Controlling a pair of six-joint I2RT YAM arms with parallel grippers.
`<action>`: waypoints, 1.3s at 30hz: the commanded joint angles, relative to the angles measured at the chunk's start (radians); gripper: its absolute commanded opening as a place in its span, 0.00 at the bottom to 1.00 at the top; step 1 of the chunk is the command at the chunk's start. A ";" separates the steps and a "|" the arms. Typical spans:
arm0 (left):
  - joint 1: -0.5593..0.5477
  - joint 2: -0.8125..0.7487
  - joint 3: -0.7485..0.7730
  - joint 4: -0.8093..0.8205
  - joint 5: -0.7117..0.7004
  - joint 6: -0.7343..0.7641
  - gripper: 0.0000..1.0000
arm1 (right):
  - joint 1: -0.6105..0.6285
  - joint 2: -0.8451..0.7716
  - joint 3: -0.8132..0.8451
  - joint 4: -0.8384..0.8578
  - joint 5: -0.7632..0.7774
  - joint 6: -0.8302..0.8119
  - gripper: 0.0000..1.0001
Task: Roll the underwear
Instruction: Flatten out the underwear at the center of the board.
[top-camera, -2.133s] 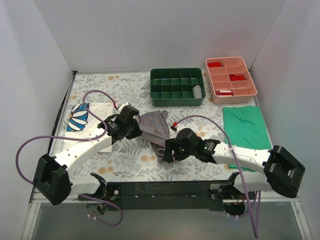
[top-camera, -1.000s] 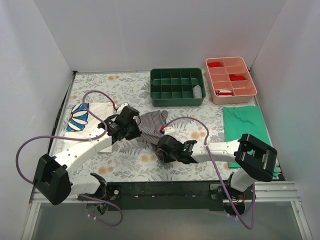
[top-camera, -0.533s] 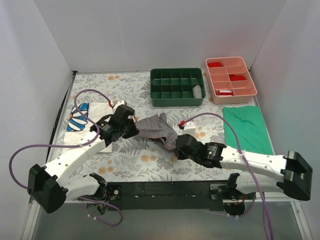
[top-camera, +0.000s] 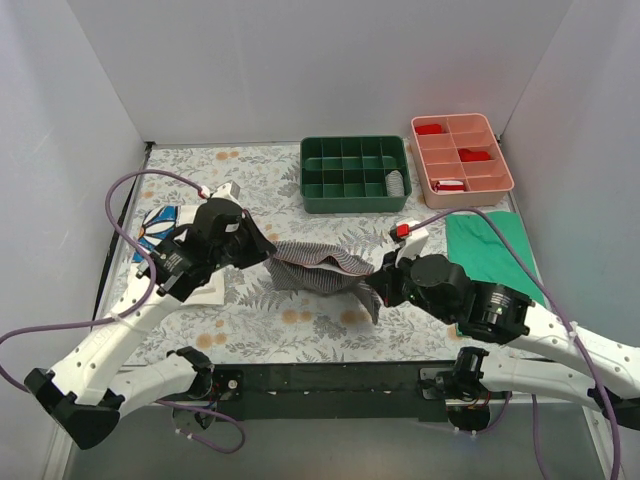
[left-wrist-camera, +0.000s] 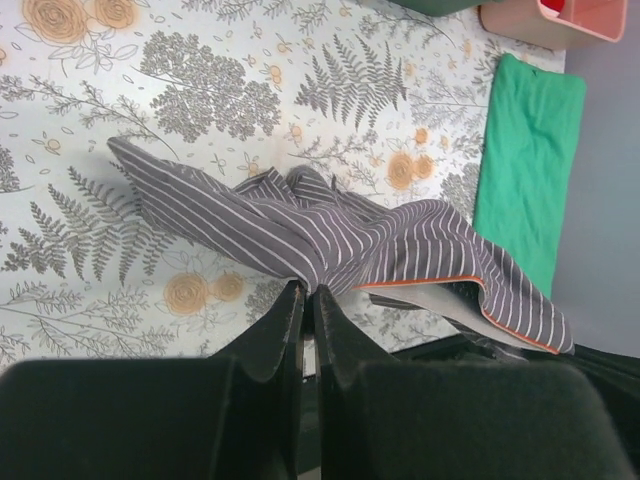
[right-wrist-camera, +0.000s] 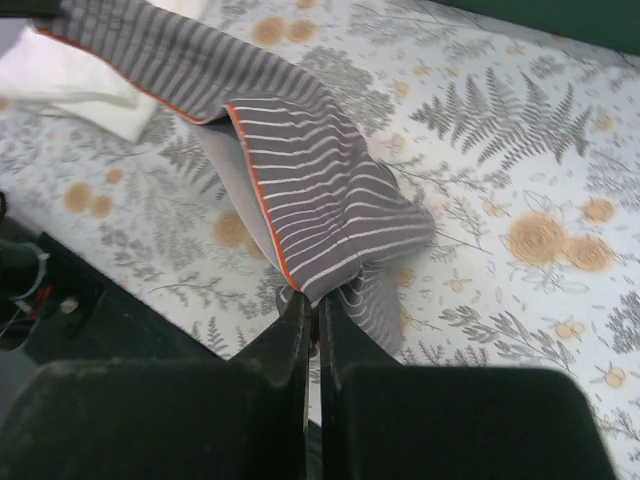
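The underwear (top-camera: 320, 265), grey-and-white striped with an orange seam, hangs stretched above the floral table between both arms. My left gripper (top-camera: 266, 252) is shut on its left end; in the left wrist view the cloth (left-wrist-camera: 330, 235) bunches right at the closed tips (left-wrist-camera: 308, 292). At the opposite end, my right gripper (top-camera: 380, 283) is shut on the cloth. The right wrist view shows the striped fabric (right-wrist-camera: 300, 190) pinched between the fingers (right-wrist-camera: 314, 303), with a loose flap dangling below them.
A green divided bin (top-camera: 355, 174) and a pink divided tray (top-camera: 461, 153) stand at the back. A green cloth (top-camera: 492, 255) lies at the right. A daisy-print cloth (top-camera: 158, 232) on white fabric lies at the left, partly under my left arm.
Both arms have lifted and pulled apart, stretching the underwear off the table. The right gripper moved right, closed on the cloth's end and raised it; the left moved left and up.
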 joint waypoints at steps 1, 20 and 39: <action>-0.004 -0.035 0.101 -0.093 0.050 -0.023 0.00 | 0.005 -0.016 0.119 0.078 -0.256 -0.149 0.01; -0.004 0.072 0.079 -0.199 0.077 -0.109 0.00 | -0.023 0.016 0.172 -0.118 -0.039 -0.077 0.01; -0.002 0.439 0.115 0.086 -0.042 0.040 0.00 | -0.638 0.349 0.104 0.032 -0.465 -0.319 0.01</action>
